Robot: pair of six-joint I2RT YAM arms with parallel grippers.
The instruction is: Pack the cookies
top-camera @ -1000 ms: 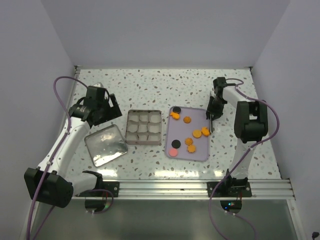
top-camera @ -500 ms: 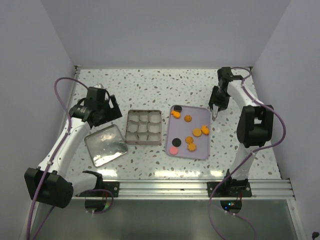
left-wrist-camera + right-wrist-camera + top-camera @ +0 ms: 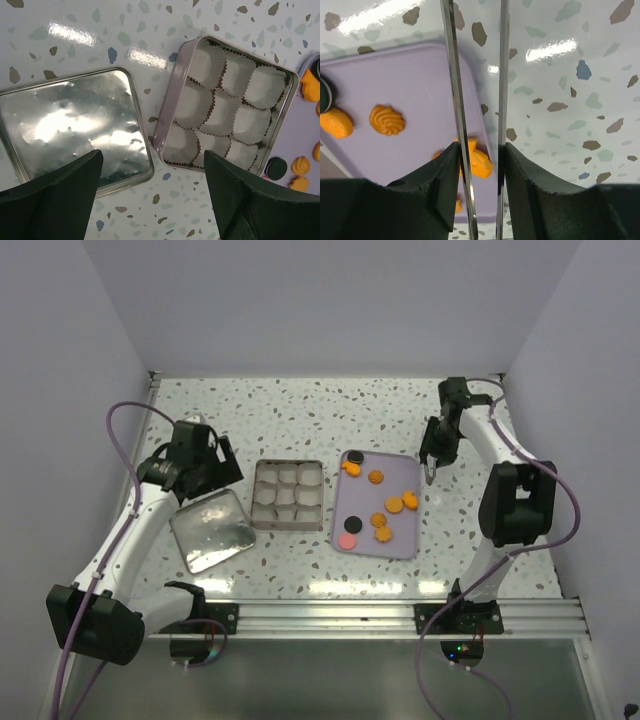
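Pointing down, right claw (image 3: pixel 429 476) hangs at tray (image 3: pixel 396 541) edge.

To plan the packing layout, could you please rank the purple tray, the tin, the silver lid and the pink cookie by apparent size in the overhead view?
1. purple tray
2. tin and lid, which look about equal
3. pink cookie
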